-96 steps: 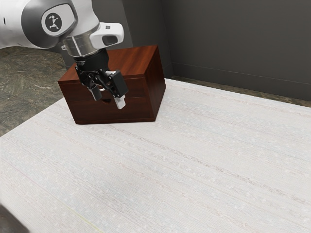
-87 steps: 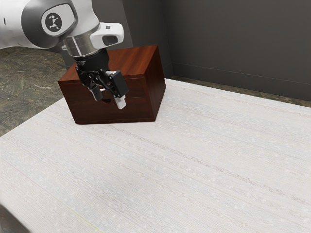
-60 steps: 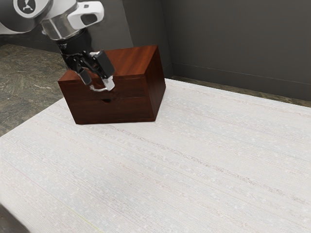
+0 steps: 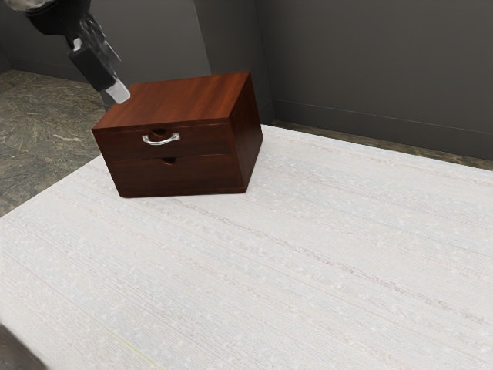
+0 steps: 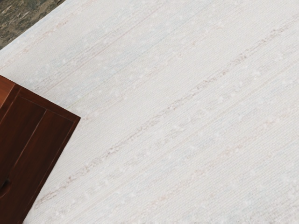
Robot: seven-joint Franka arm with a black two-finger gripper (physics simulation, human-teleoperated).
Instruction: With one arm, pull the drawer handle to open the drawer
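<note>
1. And there was the gripper (image 4: 112, 87), hanging high at the exterior view's upper left, above and just outside the near-left top corner of the cabinet (image 4: 202, 100), touching no wood at all
2. Spread or pressed together? That could not be told: from this side the black hand showed as one dark shape with a pale tip (no clear look at it)
3. The cabinet, dark reddish wood, sat on the pale table (image 4: 323, 254) toward the exterior view's left, close to the table's far edge
4. The upper drawer (image 4: 204, 140) lay with its front flush with the cabinet's face, so shut as far as the pictures showed
5. On that front sat the drawer handle (image 4: 161, 139), a small curved silver bar, toward the exterior view's left of the front's middle and just under a small round notch
6. The handle and the gripper were well apart, the gripper up and off toward the exterior view's left of it
7. The lower drawer (image 4: 196, 174) was flush too, with a small dark notch at its top edge
8. From the wrist view, a corner of the cabinet lay below the hand, pale table stretched beyond it, and a sliver of mottled floor (image 5: 18, 11) showed past the table's edge
9. A dark wall (image 4: 370, 54) stood behind it all
</note>
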